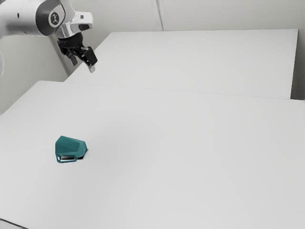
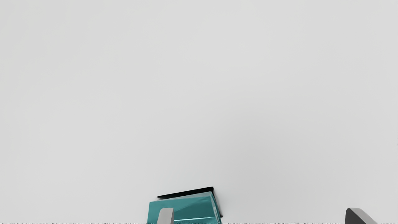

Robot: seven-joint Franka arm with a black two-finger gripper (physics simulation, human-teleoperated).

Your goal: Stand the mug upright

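Nearest to the camera among the objects, a teal, flat-sided mug (image 1: 70,145) lies tipped over on its side on a plain white worktop (image 1: 190,157), toward the exterior view's left. Its handle (image 1: 67,161) is on the near side, low against the surface. Which way the mouth points is hard to tell.

As for progress, the mug is resting on the worktop, but it is not upright. Grasping it, turning it onto its base and letting it go there all appear to be left to do.

Farther away, at the exterior view's upper left, the black hand (image 1: 83,66) hangs high above the worktop on a white arm (image 1: 24,19), well apart from the mug. Its two fingers are spread wide, with nothing between them, and it touches nothing. Seen from the wrist, one fingertip (image 2: 166,216) overlaps part of the mug, though only by line of sight.

Beyond the worktop's far edge is a second pale surface (image 1: 200,62), and behind that, a light grey wall (image 1: 228,14) with a narrow vertical strip.
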